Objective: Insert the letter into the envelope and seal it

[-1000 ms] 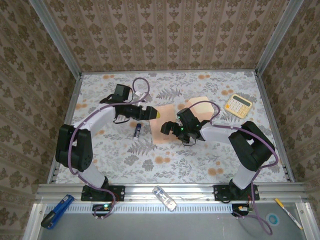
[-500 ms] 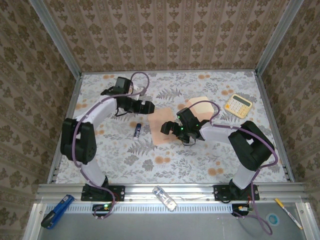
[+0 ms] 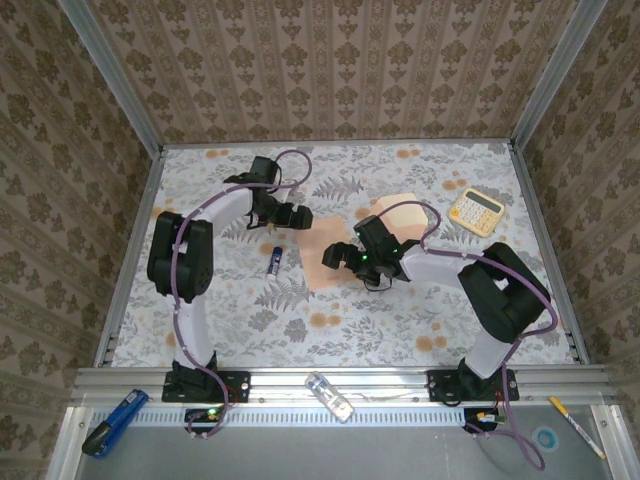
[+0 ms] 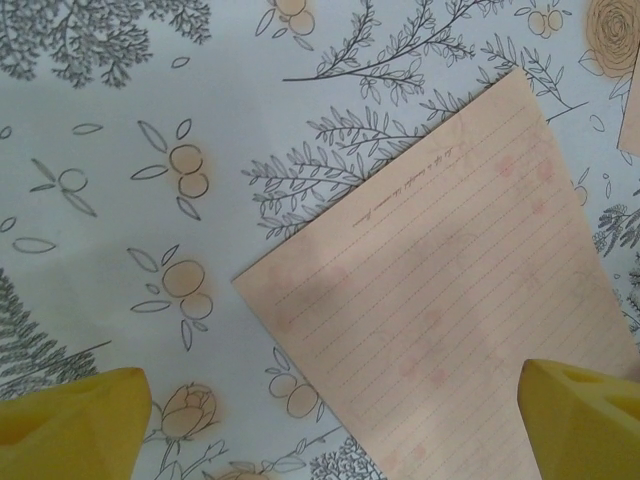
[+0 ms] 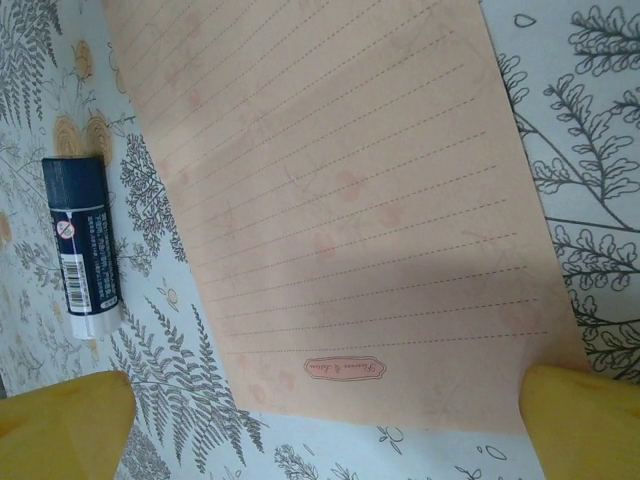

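Left pincer (image 3: 298, 217): we find its jaws spread wide and gripping nothing. It hangs over the far corner of the letter (image 3: 323, 243). In the left wrist view, one yellow fingertip (image 4: 75, 420) sits above the bare floral surface (image 4: 120, 200) and the other sits above the lined sheet. We cannot tell whether either fingertip touches the paper.

Right pincer (image 3: 333, 258): we find it spread wide as well, holding nothing. It is poised over the near end of the letter, opposite the left pincer. In the right wrist view, the sheet's edge with the small printed label lies between the two fingertips.

The letter lies flat on the surface, lined face up, under both pincers and between them. A dark blue tube (image 3: 275, 260) with a white end lies just beside the letter's long edge, near the left pincer, apart from the sheet.

The envelope (image 3: 405, 208) rests flat on the surface behind the right pincer, on the far side of that arm's wrist, partly covered by the arm and its cable. A yellow calculator (image 3: 476, 211) lies beyond the envelope, well apart from both pincers.
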`<state>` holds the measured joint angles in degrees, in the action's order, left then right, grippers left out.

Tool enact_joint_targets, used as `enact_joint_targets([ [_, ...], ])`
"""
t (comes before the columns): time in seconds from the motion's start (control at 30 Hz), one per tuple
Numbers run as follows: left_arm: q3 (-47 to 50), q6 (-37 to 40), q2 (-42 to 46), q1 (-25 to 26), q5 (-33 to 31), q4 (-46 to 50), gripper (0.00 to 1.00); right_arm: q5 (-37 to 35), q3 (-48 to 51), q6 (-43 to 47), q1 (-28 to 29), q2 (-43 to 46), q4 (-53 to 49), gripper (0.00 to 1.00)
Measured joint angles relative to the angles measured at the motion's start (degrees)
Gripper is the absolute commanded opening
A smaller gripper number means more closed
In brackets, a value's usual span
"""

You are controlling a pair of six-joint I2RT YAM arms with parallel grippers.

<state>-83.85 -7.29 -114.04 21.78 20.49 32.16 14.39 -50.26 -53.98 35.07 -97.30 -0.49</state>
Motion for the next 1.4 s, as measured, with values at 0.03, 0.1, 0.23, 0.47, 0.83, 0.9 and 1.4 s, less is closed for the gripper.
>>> enact_joint_targets([
  [0.03,-0.07,-0.02,-0.26,0.22,-0.17,-0.28,0.95,-0.2,0.11,-0.02,0.0,0.09,0.02,1.0],
  [0.1,-0.07,-0.28,-0.72,0.72,-0.5,-0.83,0.95,-0.31,0.24,-0.02,0.0,0.22,0.0,1.0],
  [0.23,0.17,-1.29,-1.33,1.31,-1.01,-2.25,0.95,-0.48,0.28,-0.02,0.0,0.22,0.0,1.0],
  [0.47,1.36,-2.8,-1.42,1.81,-0.9,-4.79,0.95,-0.48,0.28,-0.02,0.0,0.22,0.0,1.0],
  [0.83,1.38,-3.04,-2.64,2.62,-1.36,-5.86,0.96,-0.48,0.39,-0.02,0.0,0.24,0.0,1.0],
  [0.9,1.38,-3.04,-2.82,2.62,-1.7,-5.88,0.96,-0.48,0.39,-0.02,0.0,0.24,0.0,1.0],
  [1.4,2.14,-3.26,-3.13,3.32,-0.17,-6.58,0.97,-0.48,0.39,-0.02,0.0,0.24,0.0,1.0],
])
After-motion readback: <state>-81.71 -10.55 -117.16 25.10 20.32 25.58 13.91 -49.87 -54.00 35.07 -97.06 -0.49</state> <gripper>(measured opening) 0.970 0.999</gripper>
